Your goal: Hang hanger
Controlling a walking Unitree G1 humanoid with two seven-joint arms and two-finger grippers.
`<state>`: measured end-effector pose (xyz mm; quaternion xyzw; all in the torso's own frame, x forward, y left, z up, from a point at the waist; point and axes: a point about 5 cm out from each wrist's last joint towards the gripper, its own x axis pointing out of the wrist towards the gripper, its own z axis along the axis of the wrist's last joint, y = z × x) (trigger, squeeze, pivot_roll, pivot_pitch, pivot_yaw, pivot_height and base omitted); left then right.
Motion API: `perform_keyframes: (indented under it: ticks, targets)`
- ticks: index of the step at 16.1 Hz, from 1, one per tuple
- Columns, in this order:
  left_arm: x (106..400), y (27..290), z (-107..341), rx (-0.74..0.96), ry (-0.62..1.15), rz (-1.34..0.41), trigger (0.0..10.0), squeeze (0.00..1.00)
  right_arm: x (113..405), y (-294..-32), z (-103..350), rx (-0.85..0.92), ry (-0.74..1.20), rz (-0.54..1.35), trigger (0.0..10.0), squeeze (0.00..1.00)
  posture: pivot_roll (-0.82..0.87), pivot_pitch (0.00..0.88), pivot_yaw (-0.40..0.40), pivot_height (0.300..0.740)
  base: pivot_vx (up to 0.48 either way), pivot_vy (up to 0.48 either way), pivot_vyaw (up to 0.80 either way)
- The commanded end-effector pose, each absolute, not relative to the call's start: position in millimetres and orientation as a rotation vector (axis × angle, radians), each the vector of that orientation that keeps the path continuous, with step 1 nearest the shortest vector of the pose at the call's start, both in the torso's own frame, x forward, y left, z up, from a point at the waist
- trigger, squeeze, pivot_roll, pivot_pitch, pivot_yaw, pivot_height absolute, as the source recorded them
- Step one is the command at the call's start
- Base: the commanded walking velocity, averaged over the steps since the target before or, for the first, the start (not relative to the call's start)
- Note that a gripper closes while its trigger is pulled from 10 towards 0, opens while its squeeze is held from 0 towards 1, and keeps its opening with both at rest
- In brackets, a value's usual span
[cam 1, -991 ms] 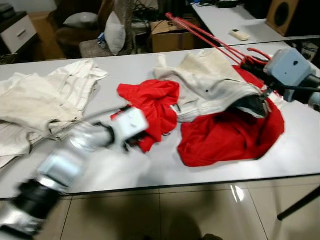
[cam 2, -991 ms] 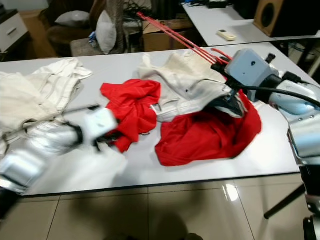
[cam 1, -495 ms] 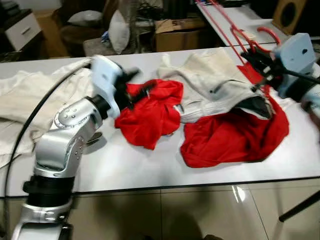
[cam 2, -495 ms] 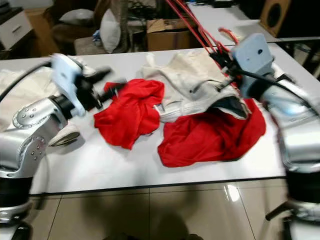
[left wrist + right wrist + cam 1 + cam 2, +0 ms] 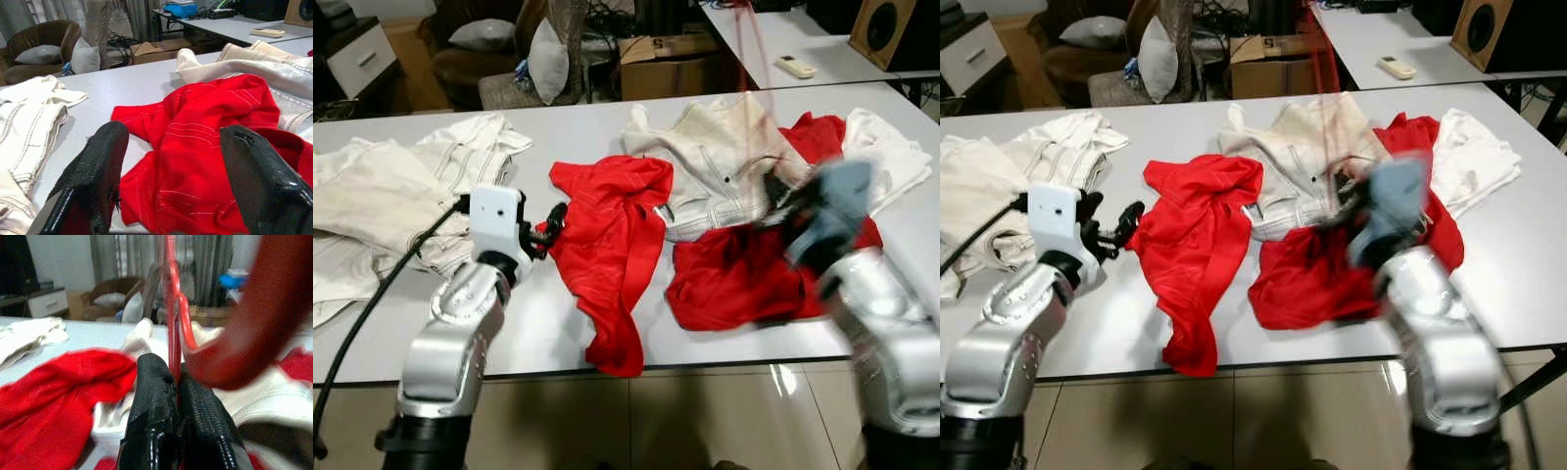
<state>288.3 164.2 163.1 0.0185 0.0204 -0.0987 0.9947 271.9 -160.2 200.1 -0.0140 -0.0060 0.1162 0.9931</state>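
My left gripper [image 5: 551, 223] is raised on a bent arm, fingers spread wide. My right gripper [image 5: 172, 396] is motion-blurred, fingers pinched together.

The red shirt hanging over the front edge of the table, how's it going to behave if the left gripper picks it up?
Probably floppy: the red shirt lies creased, its tail drooping over the table edge. It looks thin and light. Pinched at one spot by the open left gripper, it would likely dangle and drag.

White table [image 5: 558, 323] under red, cream garments [image 5: 607, 225].
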Motion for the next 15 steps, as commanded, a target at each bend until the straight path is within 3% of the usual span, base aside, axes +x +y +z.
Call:
perform_keyframes:
  ticks: [1, 4, 9, 15]
  targets:
    - [287.9, 163.9, 166.7, 0.055, 0.026, -0.192, 10.0, 0.00, 269.6, -155.2, 205.1, -0.031, -0.037, 0.233, 10.0, 0.00, -0.13, 0.000, 0.110, 0.740, 0.000, 0.000, 0.00]
    - [286.7, 158.0, 164.7, 0.067, 0.029, -0.181, 10.0, 0.00, 261.0, -150.4, 195.6, 0.010, 0.003, 0.230, 10.0, 0.00, -0.13, 0.000, 0.109, 0.740, 0.000, 0.000, 0.00]
    - [284.6, 148.9, 153.5, 0.072, 0.052, -0.202, 10.0, 0.00, 260.6, -165.6, 180.3, 0.030, 0.033, 0.131, 10.0, 0.00, -0.12, 0.000, 0.107, 0.740, 0.000, 0.320, 0.00]
    - [282.7, 140.6, 144.3, 0.089, 0.078, -0.219, 10.0, 0.00, 260.9, -151.8, 170.6, 0.026, 0.051, 0.184, 10.0, 0.00, -0.11, 0.000, 0.103, 0.740, 0.000, 0.332, 0.00]
